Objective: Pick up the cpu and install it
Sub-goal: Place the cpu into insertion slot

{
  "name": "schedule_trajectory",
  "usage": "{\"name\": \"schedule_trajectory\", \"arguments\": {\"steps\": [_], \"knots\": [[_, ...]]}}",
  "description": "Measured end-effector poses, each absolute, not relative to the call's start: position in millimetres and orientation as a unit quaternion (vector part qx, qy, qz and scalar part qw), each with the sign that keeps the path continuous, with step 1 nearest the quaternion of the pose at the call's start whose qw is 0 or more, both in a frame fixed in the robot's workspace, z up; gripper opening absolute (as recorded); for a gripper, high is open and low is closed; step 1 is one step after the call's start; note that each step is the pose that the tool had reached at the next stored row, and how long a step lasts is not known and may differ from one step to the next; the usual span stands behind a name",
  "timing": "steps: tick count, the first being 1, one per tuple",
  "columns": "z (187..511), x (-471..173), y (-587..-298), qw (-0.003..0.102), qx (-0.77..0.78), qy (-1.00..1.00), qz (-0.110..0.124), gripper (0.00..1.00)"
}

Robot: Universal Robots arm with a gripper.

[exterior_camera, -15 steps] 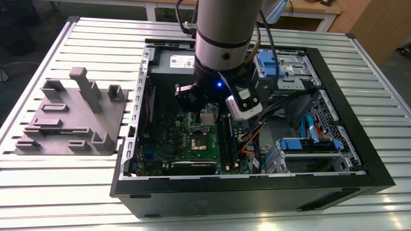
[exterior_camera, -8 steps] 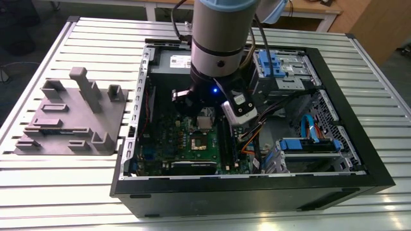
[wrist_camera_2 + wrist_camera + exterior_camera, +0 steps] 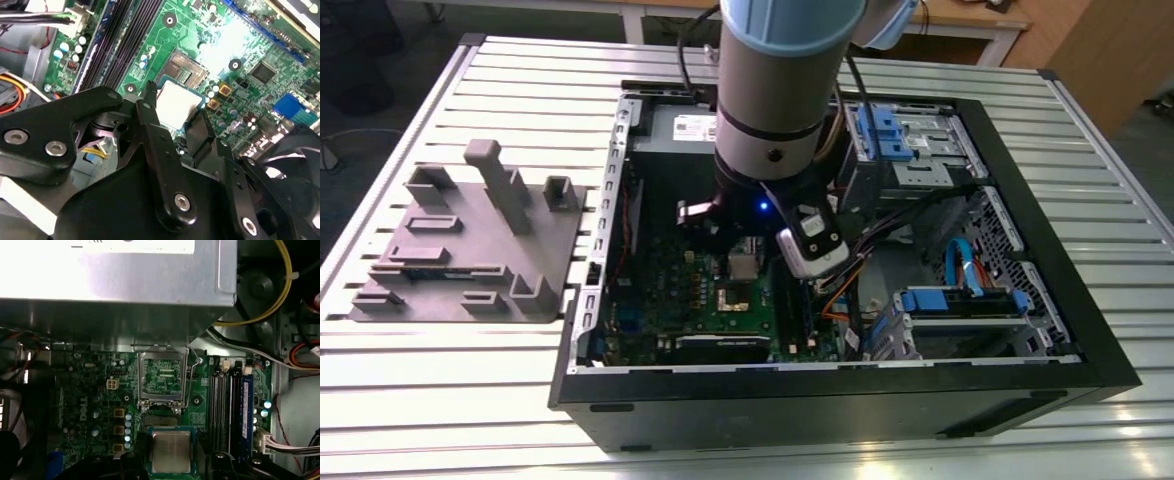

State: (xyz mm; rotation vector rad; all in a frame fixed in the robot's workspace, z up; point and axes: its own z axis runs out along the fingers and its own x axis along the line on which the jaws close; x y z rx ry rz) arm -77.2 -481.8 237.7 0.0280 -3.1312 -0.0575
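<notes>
Closest in are the black gripper [image 3: 176, 106] fingers [image 3: 150, 130], clamped on the cpu [image 3: 177, 102] by two opposite edges and holding it just above the green motherboard [image 3: 200, 50]. From the exterior view's left there's a grey moulded fixture [image 3: 460, 245] on the slatted table [image 3: 427, 400], then the open computer case [image 3: 854, 405] with the arm [image 3: 774, 90] reaching down inside, then blue drive brackets [image 3: 961, 300]. The first wrist view gives the board itself: the open socket [image 3: 161, 376] with its frame lifted, just beyond the chip, memory slots [image 3: 225, 405] beside it, the power supply [image 3: 115, 275] overhanging, and a yellow cable [image 3: 282, 285] looping close. White lettering marks the board, and a white label [image 3: 695, 126] sits on the supply.
</notes>
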Motion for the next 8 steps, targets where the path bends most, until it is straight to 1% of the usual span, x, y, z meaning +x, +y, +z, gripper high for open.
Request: {"name": "schedule_trajectory", "arguments": {"steps": [8], "knots": [[227.8, -80.2, -482.2, 0.005, 0.003, -1.0, -0.018, 0.47]]}}
